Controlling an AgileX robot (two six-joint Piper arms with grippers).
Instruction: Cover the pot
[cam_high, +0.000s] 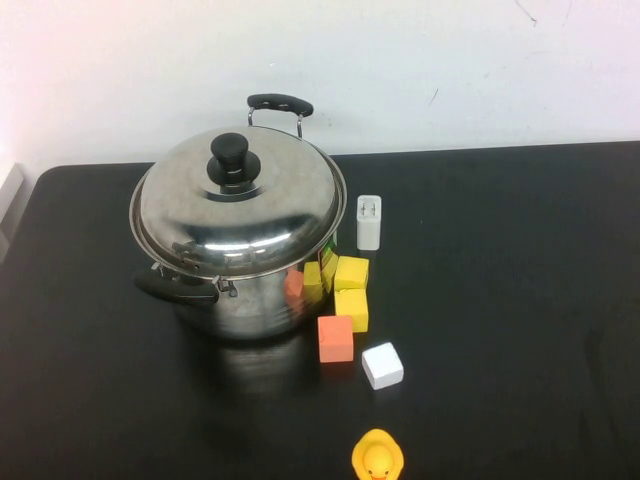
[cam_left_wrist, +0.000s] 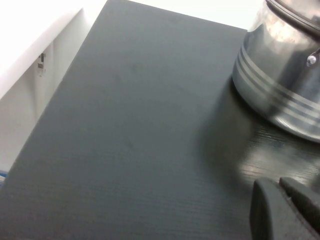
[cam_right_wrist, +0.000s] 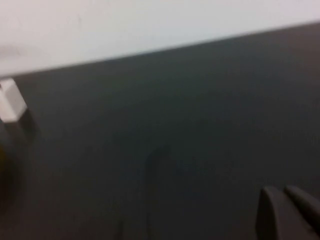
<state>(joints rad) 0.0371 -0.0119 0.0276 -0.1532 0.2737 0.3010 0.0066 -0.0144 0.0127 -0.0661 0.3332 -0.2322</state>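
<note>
The large shiny steel pot (cam_high: 245, 300) with two black side handles stands at the table's left-centre. The domed steel lid (cam_high: 238, 205) with a black knob (cam_high: 232, 155) sits on top of it, slightly off-centre. The pot's wall also shows in the left wrist view (cam_left_wrist: 280, 85). My left gripper (cam_left_wrist: 280, 186) is shut and empty, high over the table to the pot's left. My right gripper (cam_right_wrist: 282, 192) is shut and empty over bare table on the right. Neither arm shows in the high view.
Beside the pot stand a white charger plug (cam_high: 369, 222), two yellow blocks (cam_high: 351, 290), an orange block (cam_high: 335, 338), a white block (cam_high: 382, 365) and a yellow rubber duck (cam_high: 377, 458) at the front edge. A white object (cam_right_wrist: 11, 102) shows in the right wrist view.
</note>
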